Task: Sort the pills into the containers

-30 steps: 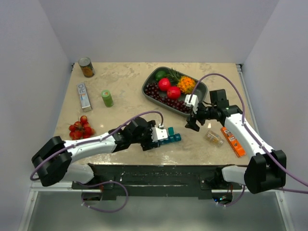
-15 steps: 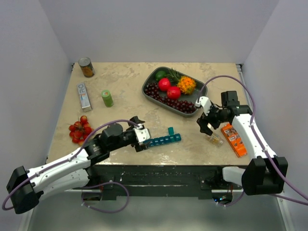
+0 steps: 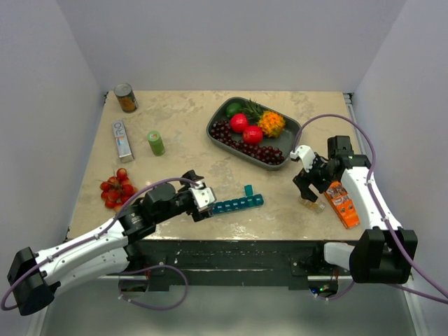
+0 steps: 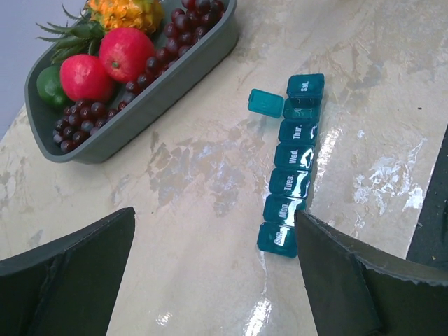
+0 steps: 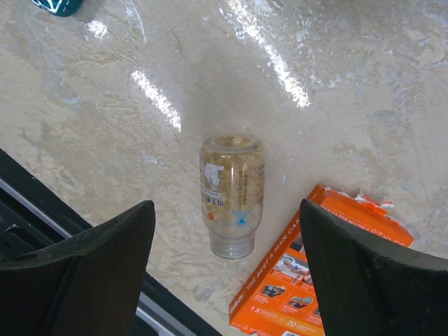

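The pills show as tan pieces inside a small clear bottle (image 5: 231,190) lying on its side on the table, beside the orange box. My right gripper (image 5: 225,234) is open and hovers over the bottle, one finger on each side, not touching it. In the top view the gripper (image 3: 308,190) hides most of the bottle (image 3: 313,205). The teal pill-organiser strip (image 3: 238,204) lies near the front edge; one lid near its far end stands open (image 4: 266,103), the other lids (image 4: 292,164) are shut. My left gripper (image 4: 213,227) is open and empty, just short of the strip's near end.
A flat orange box (image 3: 341,204) lies right of the bottle, also in the right wrist view (image 5: 322,280). A grey fruit tray (image 3: 292,134) stands at the back. A green bottle (image 3: 155,143), white box (image 3: 122,138), can (image 3: 126,97) and red tomatoes (image 3: 117,185) are at the left.
My left gripper has drawn back left from the organiser, leaving the whole strip in view. My right gripper has moved right and toward the front, over the bottle.
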Controlling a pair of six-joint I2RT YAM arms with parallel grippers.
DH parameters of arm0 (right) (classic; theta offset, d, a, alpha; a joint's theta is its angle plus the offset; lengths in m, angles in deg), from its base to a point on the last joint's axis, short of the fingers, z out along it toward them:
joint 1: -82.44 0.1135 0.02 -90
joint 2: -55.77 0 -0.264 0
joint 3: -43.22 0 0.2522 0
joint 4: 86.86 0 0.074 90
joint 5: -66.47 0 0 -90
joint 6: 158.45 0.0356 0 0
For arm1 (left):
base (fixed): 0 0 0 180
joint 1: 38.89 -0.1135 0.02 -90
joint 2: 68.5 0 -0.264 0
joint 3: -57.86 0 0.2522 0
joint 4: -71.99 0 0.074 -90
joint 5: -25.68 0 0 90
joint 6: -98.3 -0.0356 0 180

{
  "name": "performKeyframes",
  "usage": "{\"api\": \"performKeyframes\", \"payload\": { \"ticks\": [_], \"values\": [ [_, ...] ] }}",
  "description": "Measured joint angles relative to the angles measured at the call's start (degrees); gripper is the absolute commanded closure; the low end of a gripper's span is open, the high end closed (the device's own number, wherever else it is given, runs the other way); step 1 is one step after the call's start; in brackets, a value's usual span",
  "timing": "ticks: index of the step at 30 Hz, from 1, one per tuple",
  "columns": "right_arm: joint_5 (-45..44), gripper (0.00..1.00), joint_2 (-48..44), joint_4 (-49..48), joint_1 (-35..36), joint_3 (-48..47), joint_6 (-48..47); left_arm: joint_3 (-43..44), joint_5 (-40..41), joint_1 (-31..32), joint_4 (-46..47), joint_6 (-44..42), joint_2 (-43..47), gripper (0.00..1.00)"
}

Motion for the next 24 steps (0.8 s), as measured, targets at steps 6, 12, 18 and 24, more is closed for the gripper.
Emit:
{"api": "performKeyframes", "payload": {
  "ticks": [6,12,18,24],
  "values": [
    [-1.7,0.14,0.1,0.0,-0.2,0.1,0.3,0.0,0.9,-0.1,-0.7,0.0,0.5,0.0],
    [-3.3,0.14,1.0,-0.1,-0.5,0.1,0.9,0.0,1.8,-0.1,-0.9,-0.1,0.5,0.0],
    [-4.8,0.14,3.0,-0.5,-1.3,0.1,1.5,0.0,2.9,-0.1,-0.9,-0.1,0.5,0.0],
    [-6.1,0.15,5.2,-1.0,-1.9,0.1,2.2,0.0,3.1,-0.1,-0.9,-0.1,0.5,0.0]
  ]
}}
